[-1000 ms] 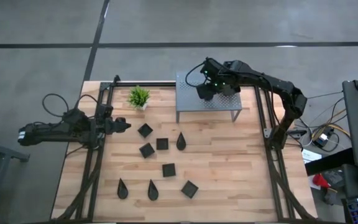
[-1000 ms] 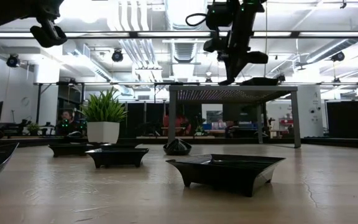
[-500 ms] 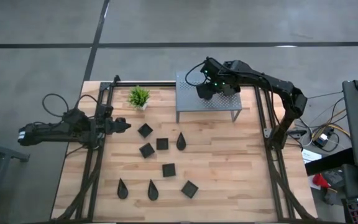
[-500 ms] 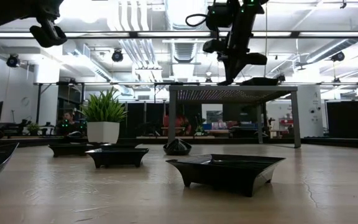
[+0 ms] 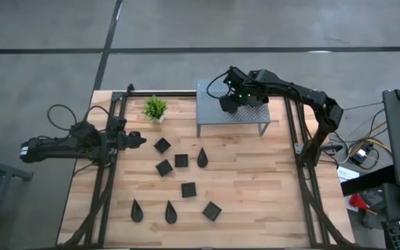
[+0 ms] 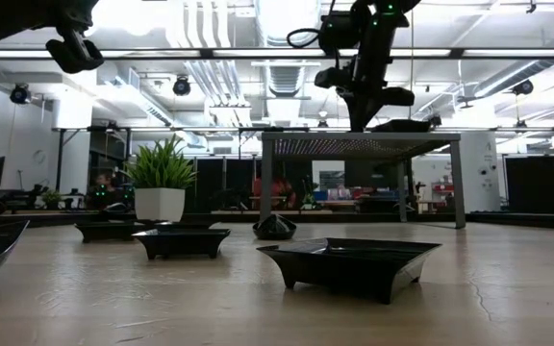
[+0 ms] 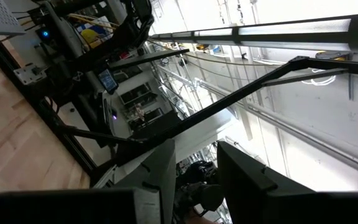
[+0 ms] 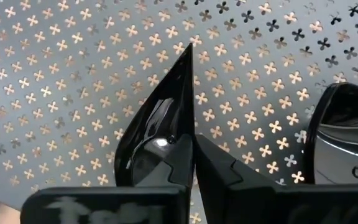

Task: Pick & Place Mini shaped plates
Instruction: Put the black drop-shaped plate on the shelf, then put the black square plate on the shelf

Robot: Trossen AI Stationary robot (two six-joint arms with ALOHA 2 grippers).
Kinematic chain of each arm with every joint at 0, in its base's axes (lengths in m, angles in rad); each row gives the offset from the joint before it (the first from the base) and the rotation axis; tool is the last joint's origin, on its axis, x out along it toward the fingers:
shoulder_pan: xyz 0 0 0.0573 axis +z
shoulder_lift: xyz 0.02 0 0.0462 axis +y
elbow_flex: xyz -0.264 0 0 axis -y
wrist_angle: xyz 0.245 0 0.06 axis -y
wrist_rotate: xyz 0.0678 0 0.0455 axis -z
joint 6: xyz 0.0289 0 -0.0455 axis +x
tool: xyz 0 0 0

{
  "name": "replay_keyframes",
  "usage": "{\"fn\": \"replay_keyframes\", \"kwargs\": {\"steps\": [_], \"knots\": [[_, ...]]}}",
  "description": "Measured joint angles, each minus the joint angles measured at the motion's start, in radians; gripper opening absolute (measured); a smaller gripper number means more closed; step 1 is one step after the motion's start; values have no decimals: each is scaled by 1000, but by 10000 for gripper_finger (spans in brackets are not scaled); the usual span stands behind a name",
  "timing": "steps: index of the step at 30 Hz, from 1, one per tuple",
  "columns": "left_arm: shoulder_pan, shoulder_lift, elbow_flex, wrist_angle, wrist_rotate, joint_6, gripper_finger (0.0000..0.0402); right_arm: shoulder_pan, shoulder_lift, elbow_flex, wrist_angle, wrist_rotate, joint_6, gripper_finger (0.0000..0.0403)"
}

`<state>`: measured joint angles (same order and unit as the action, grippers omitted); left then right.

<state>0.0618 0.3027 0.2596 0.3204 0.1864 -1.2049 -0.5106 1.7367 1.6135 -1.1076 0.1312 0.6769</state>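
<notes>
Across the tabletop (image 5: pixel 255 180), wide bare wood is lying right of eight plates (image 5: pixel 188 189). Above the shelf (image 5: pixel 211 118), the right pincer (image 8: pixel 190 144) is pinching a teardrop plate (image 8: pixel 160 124); the left pincer (image 5: pixel 139 140), spread, is waiting at the left edge.

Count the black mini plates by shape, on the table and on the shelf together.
Square plates on the table: 5
Teardrop plates on the table: 3
Teardrop plate on the perforated shelf: 1
Plate of unclear shape on the shelf: 1
Total: 10
</notes>
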Motion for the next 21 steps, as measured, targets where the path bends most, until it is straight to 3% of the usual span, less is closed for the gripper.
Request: {"fn": "replay_keyframes", "kwargs": {"steps": [12,21], "knots": [[0,0,0,0,0,0,110,0,-3,0,-3,24,1,83],[0,2,0,-2,0,2,110,10,-75,0,-1,19,6,100]]}}
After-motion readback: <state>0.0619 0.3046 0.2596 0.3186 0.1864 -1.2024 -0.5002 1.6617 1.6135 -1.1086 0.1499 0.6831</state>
